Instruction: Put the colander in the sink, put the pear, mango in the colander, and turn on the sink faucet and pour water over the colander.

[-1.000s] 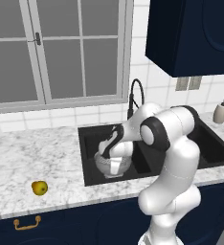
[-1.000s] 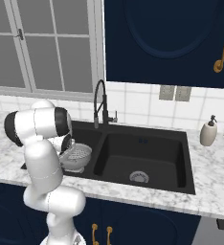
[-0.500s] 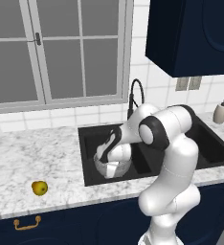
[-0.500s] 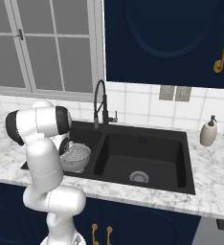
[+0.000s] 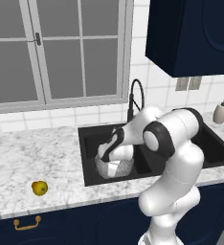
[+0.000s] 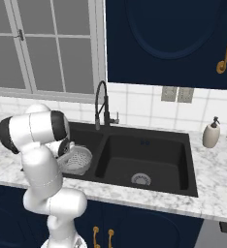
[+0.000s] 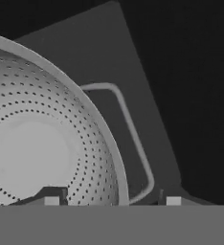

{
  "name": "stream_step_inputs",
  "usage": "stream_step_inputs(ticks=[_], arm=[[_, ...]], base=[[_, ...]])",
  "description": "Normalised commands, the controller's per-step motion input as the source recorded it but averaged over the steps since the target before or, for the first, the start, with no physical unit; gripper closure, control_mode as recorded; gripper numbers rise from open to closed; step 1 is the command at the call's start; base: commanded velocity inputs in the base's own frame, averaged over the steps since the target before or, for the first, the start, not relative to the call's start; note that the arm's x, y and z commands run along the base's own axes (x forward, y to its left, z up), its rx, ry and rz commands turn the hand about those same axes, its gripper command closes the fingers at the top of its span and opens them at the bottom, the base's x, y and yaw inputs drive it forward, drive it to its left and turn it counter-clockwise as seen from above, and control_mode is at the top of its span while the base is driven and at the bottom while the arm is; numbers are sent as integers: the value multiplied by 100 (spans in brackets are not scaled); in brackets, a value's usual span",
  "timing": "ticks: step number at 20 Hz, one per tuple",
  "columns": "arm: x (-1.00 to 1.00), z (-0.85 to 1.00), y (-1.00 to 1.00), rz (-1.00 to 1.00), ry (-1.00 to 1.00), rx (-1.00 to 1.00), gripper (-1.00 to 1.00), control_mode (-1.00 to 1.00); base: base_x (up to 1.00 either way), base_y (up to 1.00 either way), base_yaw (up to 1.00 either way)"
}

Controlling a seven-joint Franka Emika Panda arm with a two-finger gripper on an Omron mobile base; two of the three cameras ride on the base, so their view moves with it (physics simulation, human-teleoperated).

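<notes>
end effector (image 7: 109,201) spread, fingers straddling rim | round silver-grey perforated metal colander (image 7: 42,148) sitting directly under it, in black double-basin sink (image 6: 149,145), left basin

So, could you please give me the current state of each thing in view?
colander: in the left basin of the sink, empty
gripper: open, fingers astride the colander rim
faucet: no water running
yellow fruit: on the counter, left of the sink
soap dispenser: upright, right of the sink
</notes>
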Motion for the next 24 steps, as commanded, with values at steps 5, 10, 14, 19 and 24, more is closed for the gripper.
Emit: stream_step_inputs(ticks=[5,10,14,19,24], arm=[[-32,54,-7,-2,0,0,-100,-100],[-50,84,0,1,0,0,-100,-100],[-65,90,10,23,0,0,-100,-100],[-74,77,11,54,0,0,-100,-100],[-63,52,14,71,-7,-2,-100,-100]], base=[[0,0,0],[0,0,0],[0,0,0],[0,0,0],[0,0,0]])
